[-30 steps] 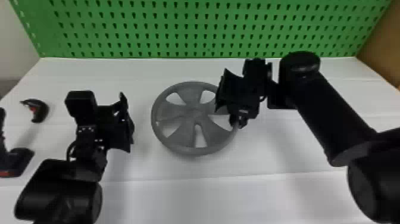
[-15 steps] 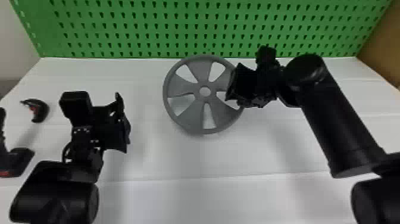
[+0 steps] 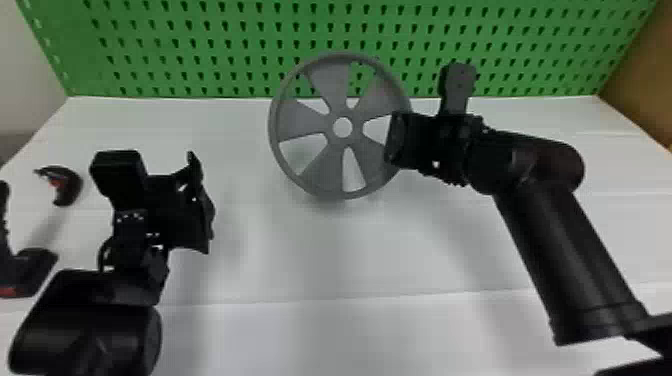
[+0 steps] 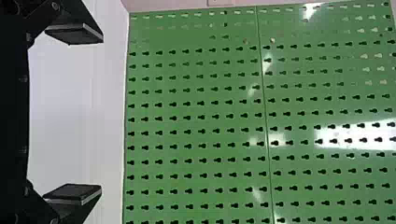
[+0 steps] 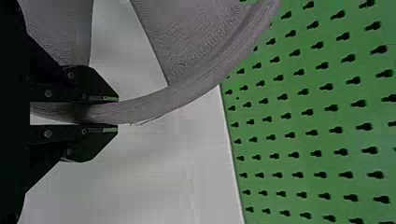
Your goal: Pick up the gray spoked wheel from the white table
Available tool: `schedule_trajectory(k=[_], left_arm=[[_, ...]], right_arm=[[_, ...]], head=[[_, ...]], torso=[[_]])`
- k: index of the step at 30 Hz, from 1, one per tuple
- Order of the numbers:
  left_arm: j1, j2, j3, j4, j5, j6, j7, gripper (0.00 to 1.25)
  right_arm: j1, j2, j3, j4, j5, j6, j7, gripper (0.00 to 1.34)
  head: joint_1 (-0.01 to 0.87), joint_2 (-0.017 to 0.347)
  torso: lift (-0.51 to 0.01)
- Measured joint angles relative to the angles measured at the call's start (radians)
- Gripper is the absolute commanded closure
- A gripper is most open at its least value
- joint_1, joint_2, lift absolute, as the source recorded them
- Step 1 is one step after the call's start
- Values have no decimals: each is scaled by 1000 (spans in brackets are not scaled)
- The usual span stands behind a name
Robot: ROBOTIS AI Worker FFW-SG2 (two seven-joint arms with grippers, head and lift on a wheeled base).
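Observation:
The gray spoked wheel [image 3: 325,172] is held up above the white table [image 3: 320,260], tilted so its spoked face looks toward the head camera. My right gripper [image 3: 400,140] holds its right side in the head view. In the right wrist view, the right gripper [image 5: 112,112] is shut on the rim of the wheel [image 5: 187,91], one finger on each side. Off to the left of the wheel, my left gripper [image 3: 202,210] is parked over the table. Its fingers stand wide apart in the left wrist view, where the left gripper [image 4: 77,114] has nothing between them.
A green pegboard [image 3: 215,50] stands along the table's back edge, behind the wheel. At the far left lie a small black-and-red tool [image 3: 67,185] and a larger black tool [image 3: 30,272], both beyond the left arm.
Held by the right gripper, the wheel has risen off the table and tipped up toward the head camera, first moving back and rightward. The left arm has barely moved.

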Motion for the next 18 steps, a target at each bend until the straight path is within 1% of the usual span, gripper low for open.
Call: schedule_trajectory(k=[7, 13, 18], left_arm=[[2, 0, 8, -9, 5, 0, 0, 148], [3, 0, 13, -15, 9, 0, 0, 148], [2, 0, 14, -20, 14, 0, 0, 148]], right_arm=[[112, 7, 9, -59, 163, -264, 30, 1211], [171, 10, 21, -89, 266, -412, 54, 1214], [211, 8, 40, -94, 325, -519, 57, 1214]], head=[[765, 2], [765, 2], [765, 2]], torso=[[-96], [-96], [-96]])
